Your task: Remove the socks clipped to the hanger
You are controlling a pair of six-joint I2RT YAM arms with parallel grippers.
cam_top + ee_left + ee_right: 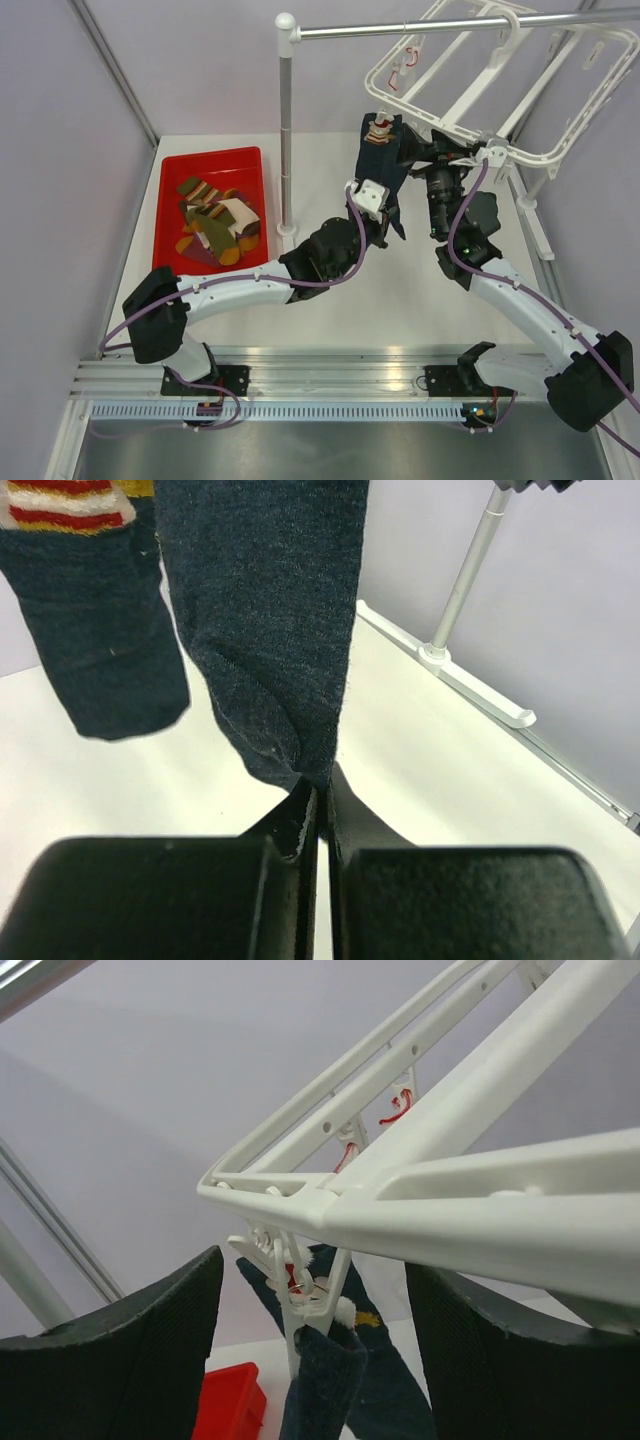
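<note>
The white hanger (500, 75) hangs from a metal rail at the upper right. Two dark navy socks (384, 150) hang from clips at its near left corner. My left gripper (385, 200) is below them, shut on the toe of one navy sock (270, 610), as the left wrist view (320, 790) shows. The second navy sock (100, 650) has a red, white and yellow striped band. My right gripper (432, 152) is open at the hanger's corner. In the right wrist view (315, 1280) its fingers (130, 1360) straddle a white clip (305, 1305) that bites a navy sock (320, 1390).
A red tray (205, 163) at the left holds several loose socks (215, 222), olive, brown and cream. The metal pole stand (287, 130) rises between tray and hanger; its foot (480, 695) lies on the white table. Grey walls close in both sides.
</note>
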